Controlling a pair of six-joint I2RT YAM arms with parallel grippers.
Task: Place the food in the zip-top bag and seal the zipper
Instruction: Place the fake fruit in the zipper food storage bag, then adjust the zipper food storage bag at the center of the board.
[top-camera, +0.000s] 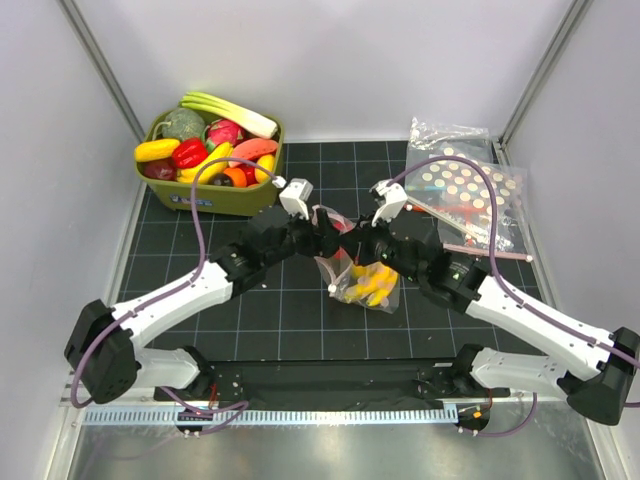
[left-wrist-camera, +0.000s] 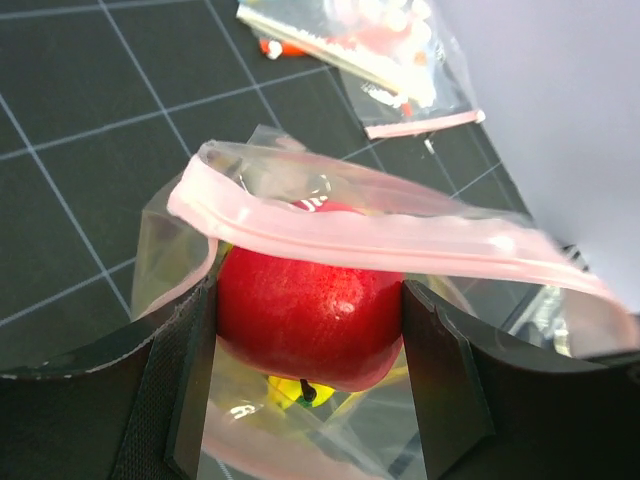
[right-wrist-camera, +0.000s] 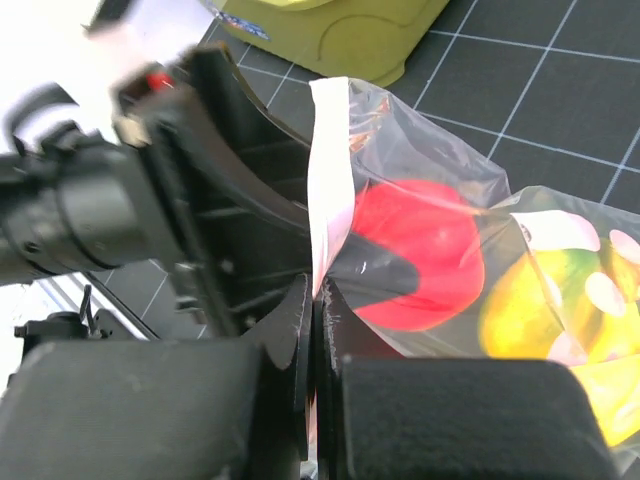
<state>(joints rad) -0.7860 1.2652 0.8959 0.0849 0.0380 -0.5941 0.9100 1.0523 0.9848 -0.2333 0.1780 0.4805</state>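
Note:
My left gripper (left-wrist-camera: 310, 372) is shut on the round red fruit (left-wrist-camera: 305, 310), one finger on each side, right at the mouth of the zip-top bag (left-wrist-camera: 165, 250). The pinkish-red zipper (left-wrist-camera: 400, 235) arches over the fruit. A yellow banana bunch (left-wrist-camera: 285, 392) shows below it inside the bag. My right gripper (right-wrist-camera: 318, 300) is shut on the zipper (right-wrist-camera: 330, 180) edge and holds the mouth up. Through the plastic I see the red fruit (right-wrist-camera: 420, 250) and an orange-yellow fruit (right-wrist-camera: 530, 300). From above, the bag (top-camera: 365, 285) hangs between both grippers at mid-table.
A green bin (top-camera: 215, 198) full of toy produce stands at the back left, close behind the left wrist. Larger clear bags with coloured dots (top-camera: 470, 185) lie at the back right. White walls close in both sides.

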